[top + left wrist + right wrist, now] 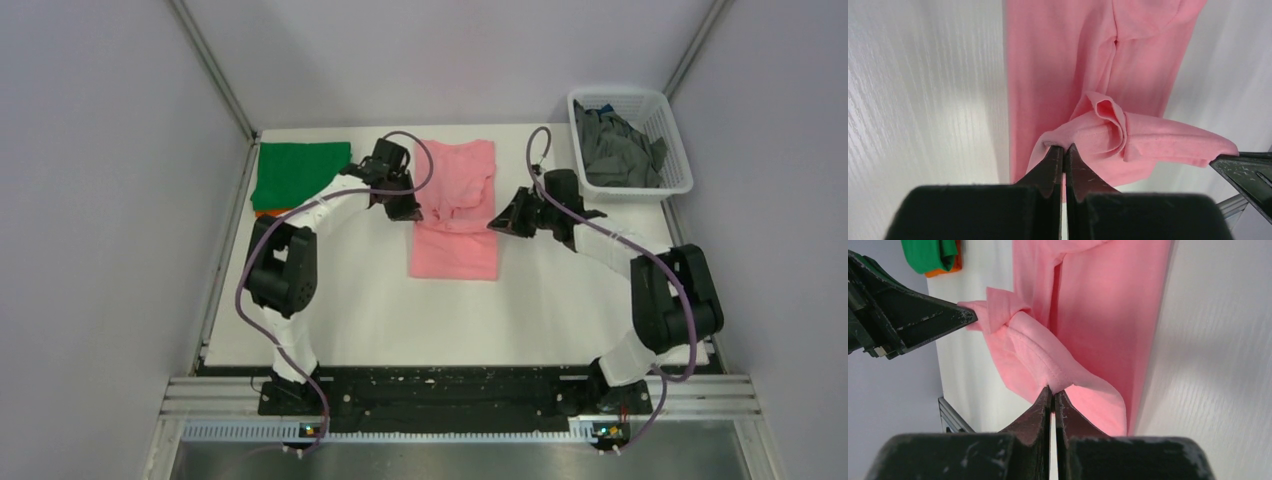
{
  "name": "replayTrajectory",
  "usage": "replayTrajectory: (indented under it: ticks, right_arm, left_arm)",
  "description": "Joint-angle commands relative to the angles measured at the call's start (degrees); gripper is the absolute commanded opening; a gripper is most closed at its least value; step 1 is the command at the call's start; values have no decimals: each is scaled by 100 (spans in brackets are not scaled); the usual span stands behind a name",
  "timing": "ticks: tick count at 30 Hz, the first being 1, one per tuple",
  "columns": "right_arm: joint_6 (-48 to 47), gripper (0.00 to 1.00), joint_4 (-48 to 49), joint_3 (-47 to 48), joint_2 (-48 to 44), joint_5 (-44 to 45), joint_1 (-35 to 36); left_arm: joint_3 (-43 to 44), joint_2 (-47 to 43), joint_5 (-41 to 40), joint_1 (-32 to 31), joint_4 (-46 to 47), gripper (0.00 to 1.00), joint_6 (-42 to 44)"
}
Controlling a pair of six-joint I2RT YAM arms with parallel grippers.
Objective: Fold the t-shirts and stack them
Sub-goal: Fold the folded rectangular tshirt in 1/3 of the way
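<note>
Basket (678, 160) w/ grey shirts (615, 150), far rt.

pink t-shirt (1058, 60): soft matt cloth | table (923, 100): white, fine-grained

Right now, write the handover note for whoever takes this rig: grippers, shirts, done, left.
Left gripper: shut on the pink t-shirt, at its lifted edge.
Right gripper: shut on the same edge, opposite side.
Pink t-shirt: mid-table, mid-fold.
Done: green t-shirt folded on the orange t-shirt, far left.
Left: finish and stack pink; grey t-shirts wait in the basket, far right.
</note>
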Motion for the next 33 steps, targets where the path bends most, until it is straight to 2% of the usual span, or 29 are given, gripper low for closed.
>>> replayTrajectory:
  ticks: [1,4,6,7,10,11,13,15,16,17,20,21,29,33]
  right_arm:
    - [-80,0,467,441,559,-280,-160]
    - [-4,0,574,588,868,-216,-212]
    - [-26,1,570,781,1073,-135,-232]
    - [-26,4,561,868,1173,-106,-249]
    - [46,12,613,1129,1454,46,-315]
    - [76,18,612,1241,1562,77,-354]
    - [133,38,562,1532,1757,55,-419]
    - [108,49,443,1795,1867,-51,-449]
    - [29,55,407,1863,1847,-77,-450]
    - [-53,63,352,1875,1765,-62,-450]
    - [-355,89,133,1667,1384,227,-450]
    - [-459,94,84,1520,1222,299,-450]
    - [-565,97,-39,-519,-292,293,-326]
    - [-479,99,-229,-1426,-934,563,-34]
  left_arm:
    - [463,306,264,162,-86,0,175]
    - [713,614,469,245,-83,0,228]
    - [907,854,643,280,-76,11,238]
    - [999,977,750,281,-67,15,220]
    - [1304,1326,1017,299,-46,19,166]
    - [1414,1389,1000,328,-55,25,150]
    - [1679,1488,927,410,-154,38,83]
    - [1866,1470,961,520,-191,53,53]
    - [1928,1416,1029,569,-219,87,58]
    - [1950,1317,1061,602,-230,97,78]
    - [1773,881,762,613,-297,99,98]
    - [1596,693,705,610,-290,99,102]
    - [-1199,-837,748,407,505,99,-133]
    - [-2097,-1168,692,176,775,97,-327]
